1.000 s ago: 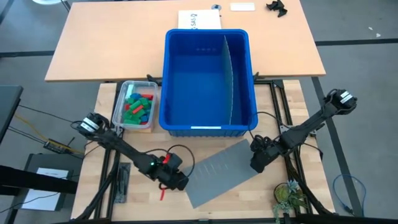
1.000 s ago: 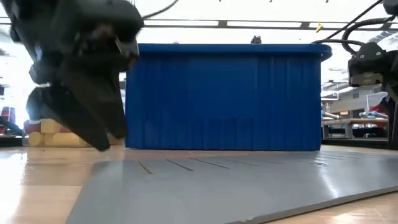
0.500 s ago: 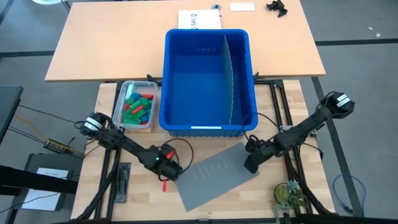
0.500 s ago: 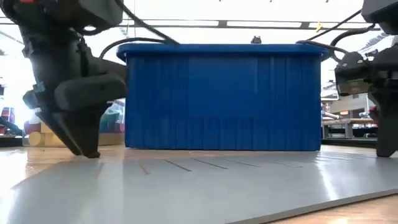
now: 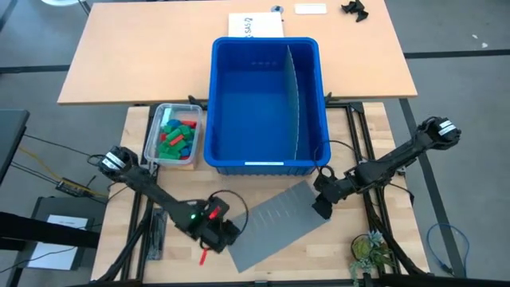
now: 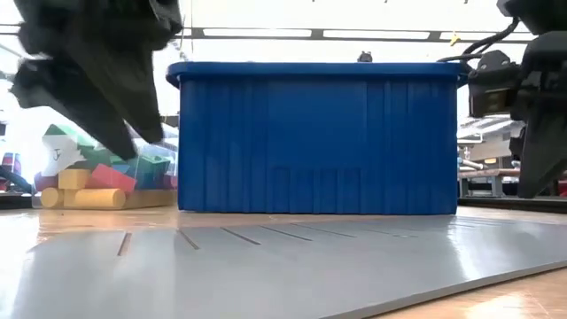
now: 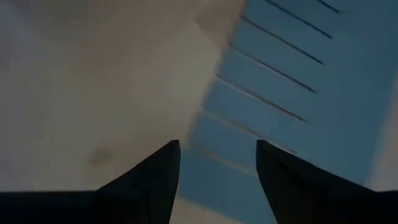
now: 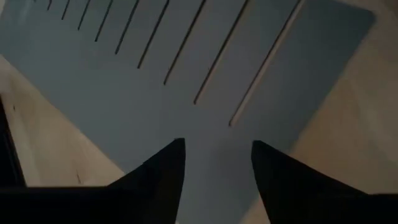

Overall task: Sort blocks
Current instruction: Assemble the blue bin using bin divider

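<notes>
The blocks (image 5: pixel 175 137), red, green, blue and yellow, lie heaped in a small clear tub (image 5: pixel 153 135) left of the blue bin; the low view shows the blocks (image 6: pixel 97 177) through its wall. My left gripper (image 7: pixel 217 146) is open and hangs above the near-left corner of a grey slotted panel (image 5: pixel 275 223), clear of it in the low view. My right gripper (image 8: pixel 217 143) is open and points slanting down at the panel's right end (image 5: pixel 312 209). My right gripper stands with its open fingers (image 8: pixel 163 163) over the grey panel's right end (image 8: pixel 211 106), slanting down from the table's right. I cannot tell whether the fingertips touch the panel, which lies flat on the table.
The large blue bin (image 5: pixel 267 104) with an upright divider stands behind the panel. A black tool (image 5: pixel 157 235) lies near the left arm. A small plant (image 5: pixel 368 251) sits at the near right. A second tabletop with papers (image 5: pixel 255 25) lies beyond.
My left gripper has risen off the panel's left corner. My right gripper has shifted a little toward the table's left. The grey panel has slid a little leftward on the table, staying flat.
</notes>
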Available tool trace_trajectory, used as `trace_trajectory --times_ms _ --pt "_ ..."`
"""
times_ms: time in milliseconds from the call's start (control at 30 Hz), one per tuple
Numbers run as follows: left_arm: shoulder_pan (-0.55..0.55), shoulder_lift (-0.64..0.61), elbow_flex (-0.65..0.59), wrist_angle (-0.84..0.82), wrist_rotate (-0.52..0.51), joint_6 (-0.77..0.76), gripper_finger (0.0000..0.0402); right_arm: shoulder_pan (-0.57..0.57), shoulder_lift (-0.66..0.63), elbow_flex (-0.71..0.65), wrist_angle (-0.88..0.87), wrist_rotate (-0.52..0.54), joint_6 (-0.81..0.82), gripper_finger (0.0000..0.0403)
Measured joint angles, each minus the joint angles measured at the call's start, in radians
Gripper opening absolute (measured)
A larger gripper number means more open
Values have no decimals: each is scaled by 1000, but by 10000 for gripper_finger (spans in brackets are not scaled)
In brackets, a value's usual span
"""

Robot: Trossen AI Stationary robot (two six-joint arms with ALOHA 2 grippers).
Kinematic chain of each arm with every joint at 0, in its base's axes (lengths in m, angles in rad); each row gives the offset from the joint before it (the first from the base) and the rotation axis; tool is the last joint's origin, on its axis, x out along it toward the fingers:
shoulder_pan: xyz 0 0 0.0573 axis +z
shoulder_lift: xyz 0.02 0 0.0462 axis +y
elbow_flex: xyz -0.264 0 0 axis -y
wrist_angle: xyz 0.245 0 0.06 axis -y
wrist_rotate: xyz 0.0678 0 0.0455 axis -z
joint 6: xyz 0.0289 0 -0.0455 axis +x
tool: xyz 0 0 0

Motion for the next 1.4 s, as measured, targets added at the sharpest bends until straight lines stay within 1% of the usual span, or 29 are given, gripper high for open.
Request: trace_trajectory --times_ms 133,300,400,533,633,767,867,1000,1133,1233,1400 --pt "-87 14 0 55 -31 -190 218 10 -44 0 -50 25 -14 219" --pt "-160 54 0 113 -58 -375 218 16 -26 0 -57 29 -6 248" --pt "-179 97 0 150 -57 -462 218 27 1 0 -60 45 2 254" --pt "-186 157 0 235 -54 -529 218 47 24 0 -62 75 46 255" --pt "-186 197 0 289 -60 -557 218 68 28 0 -65 90 87 251" --pt "-188 226 4 319 -82 -582 218 94 28 0 -71 107 130 245" --pt "-188 229 5 320 -97 -584 218 106 27 -5 -68 145 163 242" --pt "-188 230 5 313 -112 -582 218 106 27 -47 -53 156 203 240" --pt "-188 231 4 310 -111 -577 218 107 21 -130 76 164 225 240" --pt "-188 232 4 310 -111 -573 218 106 23 -173 184 161 233 239" --pt "-186 232 3 306 -113 -573 218 106 21 -237 315 166 235 235"
